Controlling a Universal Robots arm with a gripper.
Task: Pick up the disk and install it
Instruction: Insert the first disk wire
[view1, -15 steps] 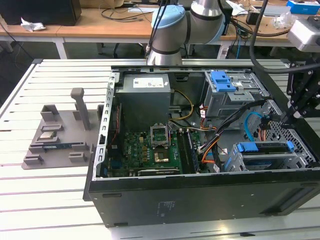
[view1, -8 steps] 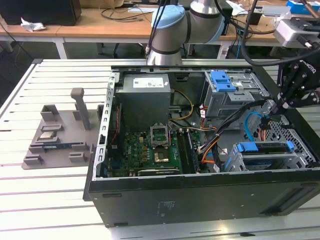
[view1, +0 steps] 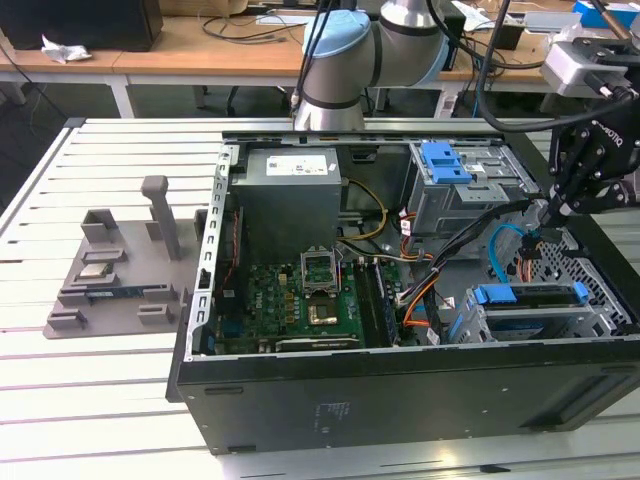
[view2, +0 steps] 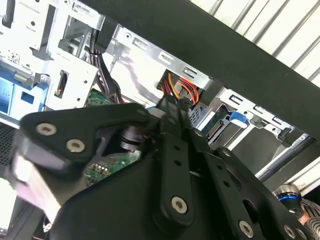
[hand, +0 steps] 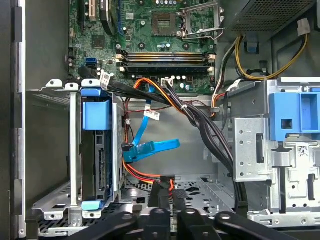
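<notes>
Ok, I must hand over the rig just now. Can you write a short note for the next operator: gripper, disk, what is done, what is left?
Gripper: low inside the case, by the orange and black cables; open or shut, cannot tell.
Disk: in the metal drive cage.
Done: disk looks seated in the cage.
Left: unclear whether the blue cable is plugged into it.

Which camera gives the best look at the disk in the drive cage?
The first wrist view: the disk sits edge-on in its blue bracket inside the cage, near and unobstructed. The exterior view shows it smaller, in front of cables. In the second wrist view the tool hides most of the case.
</notes>
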